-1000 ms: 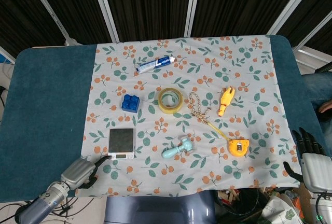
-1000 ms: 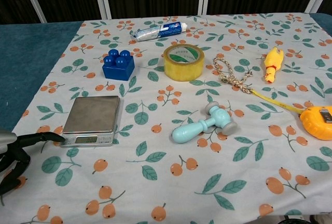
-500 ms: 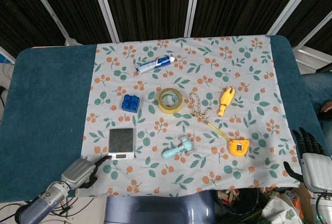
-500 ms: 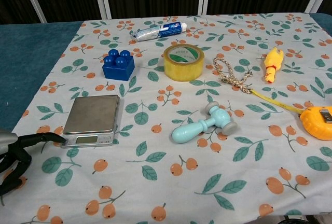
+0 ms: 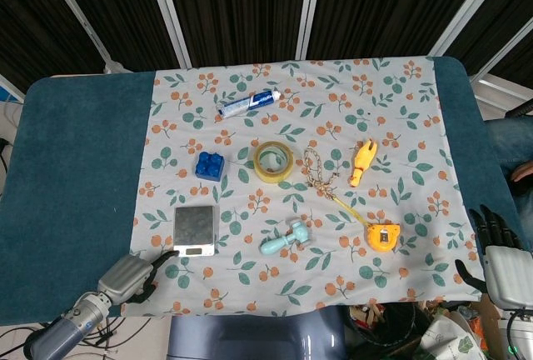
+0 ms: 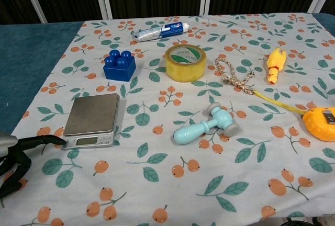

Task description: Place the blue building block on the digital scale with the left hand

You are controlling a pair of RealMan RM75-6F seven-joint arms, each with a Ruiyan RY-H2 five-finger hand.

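The blue building block (image 5: 210, 165) (image 6: 120, 66) sits on the flowered cloth, left of centre, studs up. Nearer me lies the silver digital scale (image 5: 194, 230) (image 6: 92, 119) with nothing on its plate. My left hand (image 5: 133, 275) (image 6: 18, 158) rests low at the front left corner, empty, fingers apart, one fingertip reaching the scale's front left corner. It is well short of the block. My right hand (image 5: 502, 260) hangs off the table's right edge, fingers spread and holding nothing.
On the cloth lie a toothpaste tube (image 5: 248, 102), a yellow tape roll (image 5: 274, 161), a knotted rope (image 5: 317, 172), a yellow rubber chicken (image 5: 362, 162), an orange tape measure (image 5: 382, 236) and a light blue massager (image 5: 284, 239). Teal table (image 5: 75, 177) flanks the cloth.
The scale has tipped slightly, its far edge up, and turned a little. The block and both arms stay about where they were.
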